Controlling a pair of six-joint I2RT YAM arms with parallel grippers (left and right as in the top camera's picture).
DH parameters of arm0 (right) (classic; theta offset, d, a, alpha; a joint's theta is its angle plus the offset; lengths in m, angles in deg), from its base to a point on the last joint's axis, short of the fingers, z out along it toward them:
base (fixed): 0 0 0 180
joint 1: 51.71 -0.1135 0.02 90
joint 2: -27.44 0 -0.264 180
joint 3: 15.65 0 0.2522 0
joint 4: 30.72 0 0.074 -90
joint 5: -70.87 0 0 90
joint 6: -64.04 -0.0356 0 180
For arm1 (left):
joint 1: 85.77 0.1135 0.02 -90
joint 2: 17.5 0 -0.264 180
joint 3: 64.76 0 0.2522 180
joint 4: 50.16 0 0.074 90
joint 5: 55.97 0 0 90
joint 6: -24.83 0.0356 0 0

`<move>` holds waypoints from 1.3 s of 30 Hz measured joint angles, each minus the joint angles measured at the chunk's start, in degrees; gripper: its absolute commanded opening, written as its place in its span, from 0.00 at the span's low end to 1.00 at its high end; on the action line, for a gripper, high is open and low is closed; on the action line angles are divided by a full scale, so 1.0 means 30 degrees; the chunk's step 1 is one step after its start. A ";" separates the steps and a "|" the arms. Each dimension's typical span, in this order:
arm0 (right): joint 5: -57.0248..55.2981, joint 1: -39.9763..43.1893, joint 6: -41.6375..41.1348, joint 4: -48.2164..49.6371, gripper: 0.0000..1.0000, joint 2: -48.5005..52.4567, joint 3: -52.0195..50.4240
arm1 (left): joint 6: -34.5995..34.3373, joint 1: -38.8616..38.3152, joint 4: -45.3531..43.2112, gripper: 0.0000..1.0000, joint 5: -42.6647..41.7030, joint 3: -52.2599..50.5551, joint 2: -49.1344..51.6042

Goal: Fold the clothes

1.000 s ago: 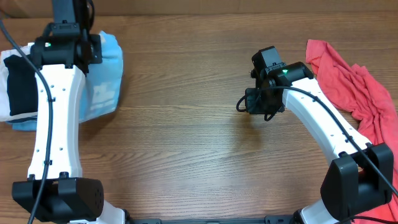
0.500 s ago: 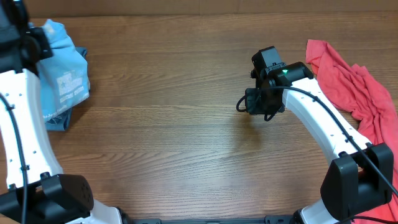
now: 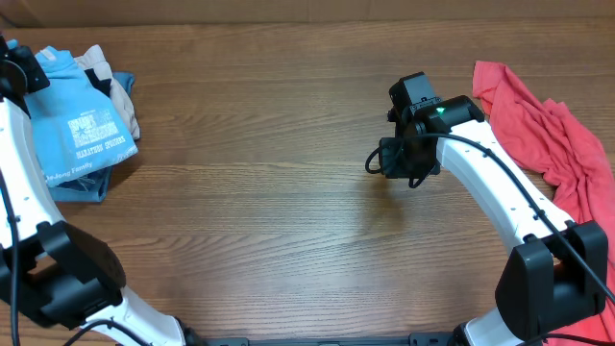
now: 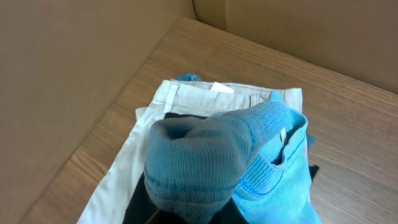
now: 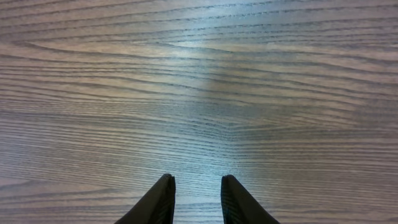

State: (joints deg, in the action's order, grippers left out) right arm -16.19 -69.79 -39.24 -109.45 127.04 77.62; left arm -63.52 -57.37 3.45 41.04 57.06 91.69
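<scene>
At the far left my left gripper sits over the back corner of the table, with the sky-blue T-shirt draped from it onto a stack of folded things, printed lettering facing up. In my left wrist view the T-shirt is bunched right where my fingers should be and hides them, so I cannot tell whether I am clamped on the cloth or only resting in it. Under it lie a beige piece and a black piece, and the beige piece pokes out beside the shirt. I judge this shirt's fold to be done and the step in hand to be setting it on the stack; the next move calls for coming away cleanly without dragging the collar or pulling the pile askew. Further right the middle of the table is bare wood, and my right gripper hovers over it, fingers only narrowly apart with nothing between them. At the far right the coral-red garments lie loose and rumpled, not yet folded, well apart from my left gripper; nothing stands between my right gripper and them.
</scene>
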 measured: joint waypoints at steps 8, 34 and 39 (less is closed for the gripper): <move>0.0000 0.0000 0.0007 -0.0087 0.29 0.0000 0.0000 | 0.0015 0.0291 -0.2674 0.04 -0.0270 0.0000 0.1632; 0.0000 0.0000 -0.0007 -0.0087 0.29 0.0000 0.0000 | 0.1683 0.1370 -0.5814 0.43 -0.0350 0.0000 0.4575; 0.0000 0.0000 -0.0015 -0.0087 0.29 0.0000 0.0000 | 0.1705 0.1719 -0.6025 0.72 -0.0350 0.0000 0.4575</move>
State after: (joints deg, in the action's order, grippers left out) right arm -16.19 -69.79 -39.28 -109.72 127.04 77.62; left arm -58.40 -52.21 -14.62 39.99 57.06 105.41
